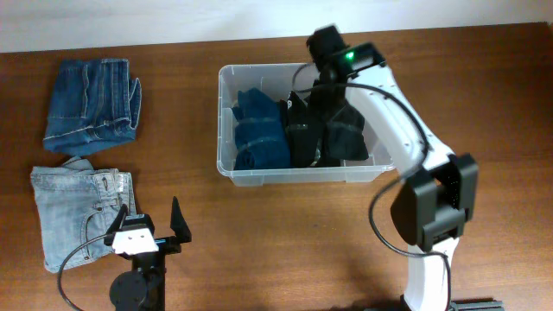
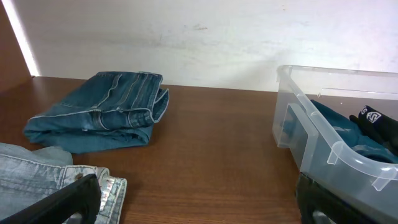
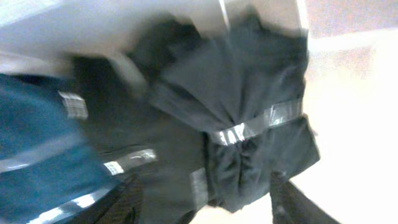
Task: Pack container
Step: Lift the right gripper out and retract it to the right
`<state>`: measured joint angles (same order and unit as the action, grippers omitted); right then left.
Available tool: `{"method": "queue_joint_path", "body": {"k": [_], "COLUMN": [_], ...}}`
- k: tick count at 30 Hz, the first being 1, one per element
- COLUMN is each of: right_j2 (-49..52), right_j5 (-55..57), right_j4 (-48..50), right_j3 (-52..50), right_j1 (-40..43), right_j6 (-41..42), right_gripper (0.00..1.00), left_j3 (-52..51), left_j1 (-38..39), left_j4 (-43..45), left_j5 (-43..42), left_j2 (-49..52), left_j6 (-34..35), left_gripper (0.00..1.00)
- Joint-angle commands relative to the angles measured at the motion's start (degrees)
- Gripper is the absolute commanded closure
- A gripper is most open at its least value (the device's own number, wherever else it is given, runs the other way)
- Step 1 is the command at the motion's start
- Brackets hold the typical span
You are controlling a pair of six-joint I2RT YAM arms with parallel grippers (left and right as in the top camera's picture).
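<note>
The clear container (image 1: 226, 121) stands at the table's middle back. It holds folded blue jeans (image 1: 259, 130) on the left and two dark folded garments (image 1: 324, 130) on the right. It also shows in the left wrist view (image 2: 348, 155). My right gripper (image 1: 324, 82) hovers over the container's far right end, open and empty; its wrist view shows the dark garment (image 3: 249, 124) below the spread fingers (image 3: 205, 199). My left gripper (image 1: 154, 220) is open and empty well above the table at the front left, next to light jeans (image 1: 78, 207).
Dark blue folded jeans (image 1: 91, 104) lie at the back left, also in the left wrist view (image 2: 99, 112). Light blue jeans (image 2: 37, 180) lie at the front left. Bare wood lies between the jeans and the container.
</note>
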<state>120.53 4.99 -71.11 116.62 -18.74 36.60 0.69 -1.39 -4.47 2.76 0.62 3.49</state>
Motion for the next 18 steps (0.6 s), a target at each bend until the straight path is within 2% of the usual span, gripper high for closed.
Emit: {"method": "queue_joint_path", "body": {"k": [1,2,8,14,18], "right_j2": [-5.1,-5.6,-7.9,-16.9,-28.1], "right_j5": [0.9,2.4,11.7,9.9,10.5], "right_j4": [-7.1,-10.3,-26.3,-26.2,-26.2], "right_j3": [10.6,13.7,27.5,24.2,11.1], "right_j1": [0.0,0.1,2.3,4.8,9.7], "right_j6": [-6.5,-7.4,-9.4,-16.2,-16.6], "right_gripper": [0.08,0.00,0.02,0.01,0.02], "left_j3": [-0.2,-0.2,-0.2,-0.2,-0.2], "left_j1": [-0.3,-0.3,-0.3,-0.3,-0.3], "left_j4": [-0.1,-0.1,-0.1,-0.1,-0.1], "left_j5": [-0.4,-0.4,-0.4,-0.4,-0.4], "left_j2": [-0.3,-0.3,-0.3,-0.3,-0.3], "left_j6": [-0.5,-0.5,-0.5,-0.5,-0.5], "left_gripper": [0.01,0.01,0.01,0.01,0.01]}}
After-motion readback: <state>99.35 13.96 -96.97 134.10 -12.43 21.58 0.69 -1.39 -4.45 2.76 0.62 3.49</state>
